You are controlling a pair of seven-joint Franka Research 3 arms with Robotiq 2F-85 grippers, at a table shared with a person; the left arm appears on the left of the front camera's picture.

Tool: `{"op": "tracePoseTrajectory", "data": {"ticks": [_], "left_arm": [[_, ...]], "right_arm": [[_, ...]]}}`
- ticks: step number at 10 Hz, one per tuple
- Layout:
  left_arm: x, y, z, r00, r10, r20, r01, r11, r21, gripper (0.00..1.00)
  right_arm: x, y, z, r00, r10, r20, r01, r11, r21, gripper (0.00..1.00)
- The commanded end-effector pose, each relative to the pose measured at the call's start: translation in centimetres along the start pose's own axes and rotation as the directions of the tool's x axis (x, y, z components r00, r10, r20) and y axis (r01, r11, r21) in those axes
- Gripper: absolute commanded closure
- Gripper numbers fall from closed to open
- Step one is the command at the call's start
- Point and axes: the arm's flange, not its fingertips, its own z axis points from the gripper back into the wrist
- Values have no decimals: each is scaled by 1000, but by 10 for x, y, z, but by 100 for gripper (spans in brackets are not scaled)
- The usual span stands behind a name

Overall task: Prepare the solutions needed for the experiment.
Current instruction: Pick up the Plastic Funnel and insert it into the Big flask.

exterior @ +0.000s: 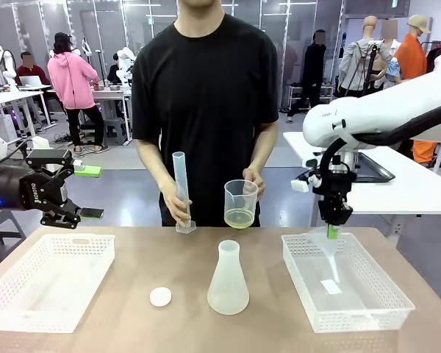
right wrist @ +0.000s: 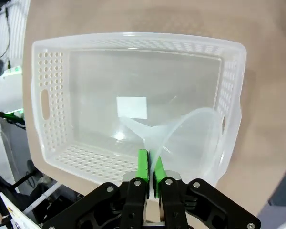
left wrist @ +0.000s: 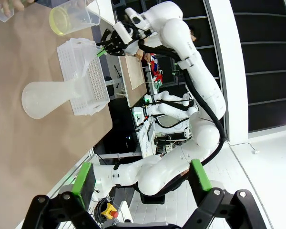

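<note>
Bright even light, soft shadows, sharp

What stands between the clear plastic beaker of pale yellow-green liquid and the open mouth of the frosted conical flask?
Nothing visible does. The beaker, in the person's hand, is behind the flask. The small white round cap lies beside the flask; the right gripper holds a translucent funnel over the white basket.

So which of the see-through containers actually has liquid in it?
The clear beaker in the person's hand: a shallow pale yellow-green layer sits in it. The frosted conical flask and the tall clear cylinder look empty.
</note>
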Motion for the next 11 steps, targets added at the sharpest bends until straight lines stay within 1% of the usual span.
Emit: {"op": "tracePoseTrajectory", "data": {"ticks": [1, 3, 4, 5, 7, 8, 9, 11], "left_arm": [[1, -2, -1, 1000, -6, 9, 6, 1000, 3, 0], [1, -2, -1, 1000, -6, 9, 6, 1000, 3, 0], [1, -2, -1, 1000, -6, 9, 6, 1000, 3, 0], [1, -2, -1, 1000, -6, 9, 6, 1000, 3, 0], [1, -2, -1, 1000, -6, 9, 6, 1000, 3, 0], [1, -2, -1, 1000, -6, 9, 6, 1000, 3, 0], [1, -2, -1, 1000, -6, 9, 6, 1000, 3, 0], [1, -2, -1, 1000, -6, 9, 6, 1000, 3, 0]], "right_arm": [[11, 34, 20, 993, -95, -64, 86, 987, -136, 100], [19, 61, 50, 986, -128, -109, 99, 966, -237, 100], [23, 76, 64, 981, -156, -114, 115, 944, -310, 100], [27, 89, 75, 979, -162, -121, 106, 919, -379, 100], [37, 118, 98, 972, -195, -128, 99, 842, -531, 100], [42, 132, 109, 965, -227, -133, 107, 799, -592, 100], [48, 148, 117, 963, -232, -137, 91, 758, -646, 100], [53, 164, 120, 962, -245, -118, 101, 726, -680, 100]]}}
